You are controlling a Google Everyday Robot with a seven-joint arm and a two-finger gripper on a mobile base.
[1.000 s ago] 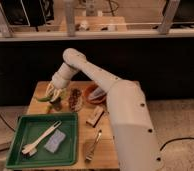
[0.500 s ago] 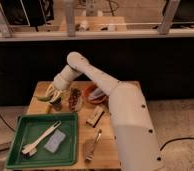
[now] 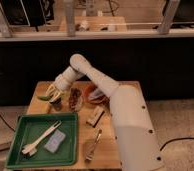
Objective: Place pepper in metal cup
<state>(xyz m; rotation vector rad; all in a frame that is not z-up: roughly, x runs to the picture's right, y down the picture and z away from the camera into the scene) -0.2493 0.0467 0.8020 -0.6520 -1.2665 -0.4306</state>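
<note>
Pepper [image 3: 43,97], slim and light green, held at the gripper [image 3: 52,95], poking out toward nine o'clock over the far-left part of the wooden table [image 3: 110,150]. Fingers pinched narrow on it, as far as can be made out. Metal cup [image 3: 56,106] standing just under and slightly toward five o'clock of the gripper, mostly hidden by it, only a dull grey bit showing; whether pepper and cup touch, cannot tell. White arm [image 3: 97,82] sweeping in from four o'clock, elbow high at twelve o'clock of the table, bulky forearm covering the right side of the tabletop. Bowl of brown-red pieces [image 3: 74,99] just at three o'clock of the cup; reddish-orange bowl [image 3: 93,94] farther the same way, partly behind the arm. Large green tray [image 3: 20,156] at seven o'clock of the cup, carrying a pale utensil [image 3: 40,139] laid diagonally and a grey-blue sponge [image 3: 55,141] beside it. Small tan block [image 3: 95,116] near the table's middle, and a fork-like utensil [image 3: 93,145] at six o'clock of that block.
</note>
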